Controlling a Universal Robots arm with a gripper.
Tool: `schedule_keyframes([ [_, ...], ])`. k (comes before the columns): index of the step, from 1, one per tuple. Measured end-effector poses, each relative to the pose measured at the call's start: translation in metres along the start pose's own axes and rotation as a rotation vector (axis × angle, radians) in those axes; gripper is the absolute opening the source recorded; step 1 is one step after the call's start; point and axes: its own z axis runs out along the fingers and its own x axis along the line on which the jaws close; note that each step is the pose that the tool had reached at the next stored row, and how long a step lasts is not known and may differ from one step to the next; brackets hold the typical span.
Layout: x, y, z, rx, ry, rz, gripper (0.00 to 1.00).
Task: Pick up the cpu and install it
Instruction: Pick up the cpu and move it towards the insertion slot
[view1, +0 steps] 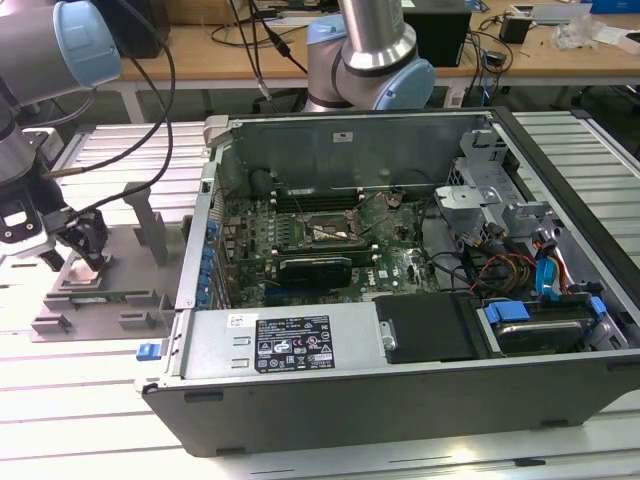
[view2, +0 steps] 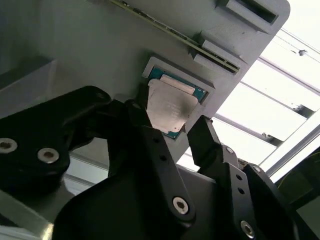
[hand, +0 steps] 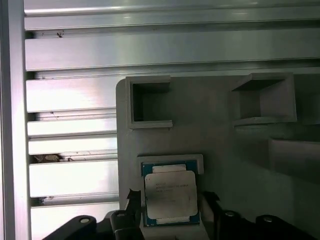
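Jaws of the black gripper (view2: 169, 117) are hanging open, straddling the small silvery square cpu (hand: 170, 195) in its grey plastic tray (hand: 220, 125); pickup is pending, probably demanding a centred squeeze.

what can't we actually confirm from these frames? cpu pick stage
Grip: in both wrist views the gripper straddles the cpu; contact can't be judged.
One cpu edge: first wrist view, covered by the gripper.
cpu lettering in the exterior view: too small to make out beneath the gripper.
Socket: exterior view, too small to tell if empty or latched.
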Motion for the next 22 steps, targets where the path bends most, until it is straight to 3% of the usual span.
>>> schedule_keyframes([
  [3,-0.0007,0.0000,0.0023,-0.0001,-0.0002,0.000,0.72],
  [8,-0.0023,0.0002,0.0115,-0.0003,0.0005,-0.011,0.72],
  [22,-0.0024,0.0034,0.0192,-0.0005,0.0005,-0.016,0.72],
])
